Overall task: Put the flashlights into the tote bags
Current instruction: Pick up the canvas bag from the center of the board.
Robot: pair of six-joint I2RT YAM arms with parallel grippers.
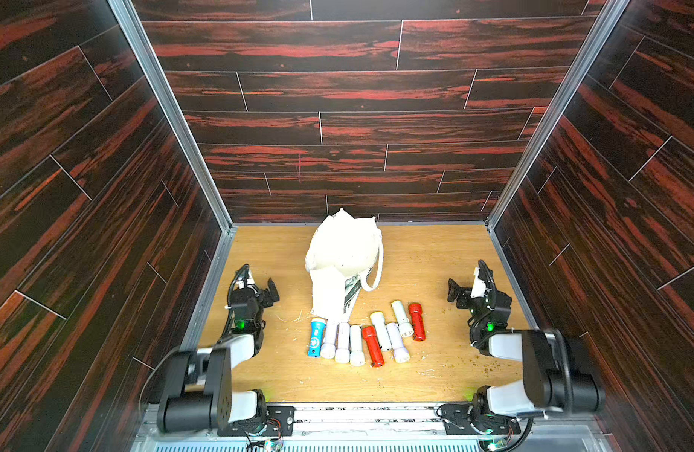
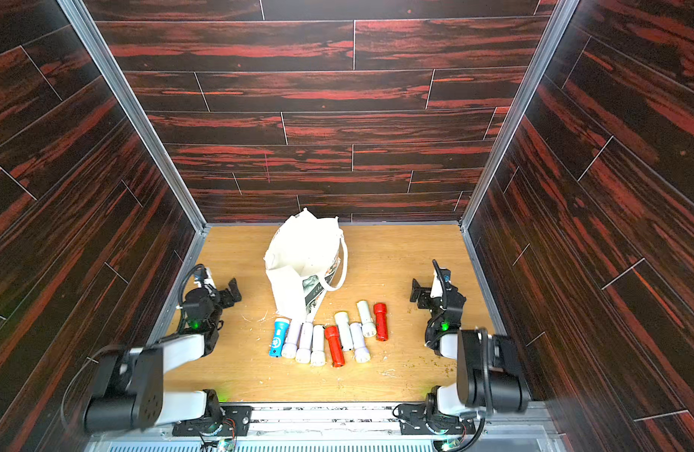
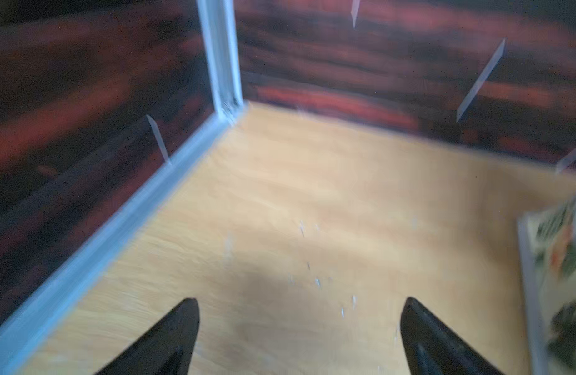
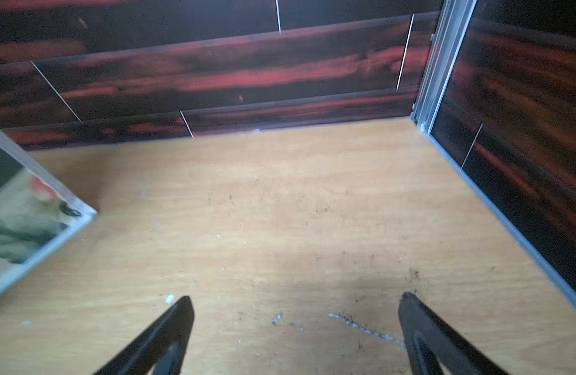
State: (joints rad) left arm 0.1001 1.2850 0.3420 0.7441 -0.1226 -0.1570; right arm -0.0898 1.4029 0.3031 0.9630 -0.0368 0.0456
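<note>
In both top views the tote bag [image 1: 339, 258] stands slumped, mouth open, at the middle of the counter [image 1: 435, 254] toward the back wall. Nine flashlights [image 1: 380, 332] lie in a ragged row just in front of it, with a blue flashlight [image 1: 316, 337] at the left end and a red flashlight [image 1: 417, 321] at the right. The left gripper [image 1: 270, 294] and right gripper [image 1: 454, 292] hang empty at either side, well apart from the row. In the blurred left wrist view the fingers [image 3: 179, 328] stand wide over bare counter, with the bag's printed panel [image 3: 559, 259] at the frame's edge. In the right wrist view the fingers [image 4: 169, 328] are equally wide, holding nothing.
</note>
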